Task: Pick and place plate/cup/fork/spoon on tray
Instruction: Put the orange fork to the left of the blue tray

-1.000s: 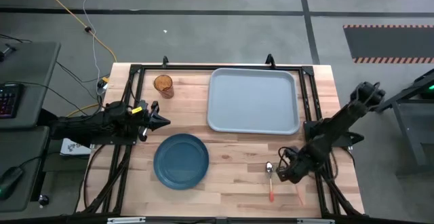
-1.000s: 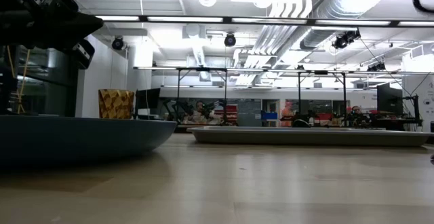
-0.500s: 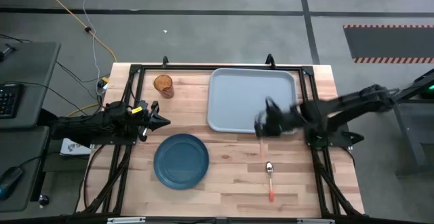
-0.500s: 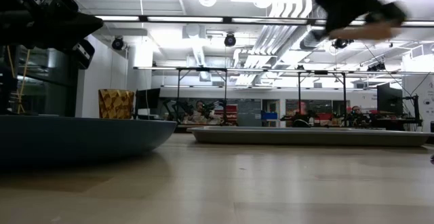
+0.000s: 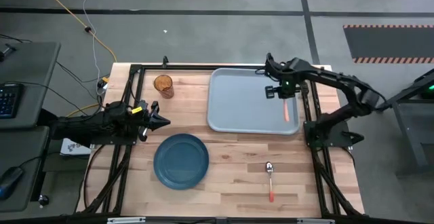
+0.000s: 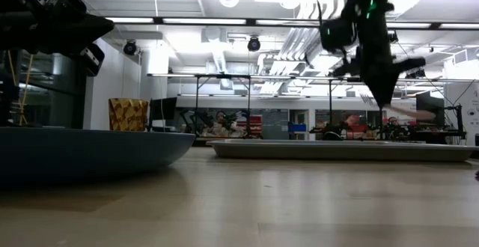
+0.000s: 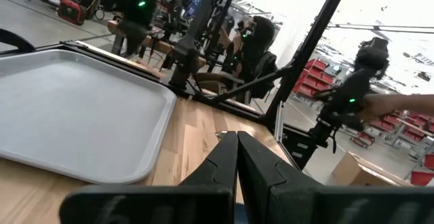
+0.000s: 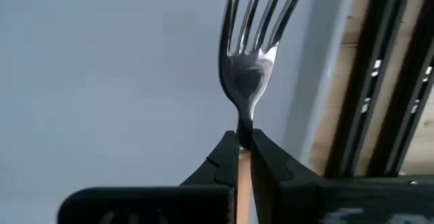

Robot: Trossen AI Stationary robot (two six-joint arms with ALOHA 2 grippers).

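- Orange handle and silver tines: I have the fork pinched at its neck in the right gripper, fingers pressed against it from both sides. Holding it there keeps the tines out front where my wrist camera can watch them.
- From above, that gripper hangs over the right side of the tray, with the fork trailing toward the near edge. I judge this is the carry ending and the release due next, since the fork is already inside the rim's outline.
- How high the fork is above the tray floor I cannot tell; the level view shows the arm clearly above the tray, so a drop from here might bounce or slide.
- Left gripper waits over the surface between the cup and the plate; its fingers are pressed together on nothing.
- Plate, cup and spoon all lie off the tray, so most of the job remains. The spoon sits near the front edge, well apart from the tray.
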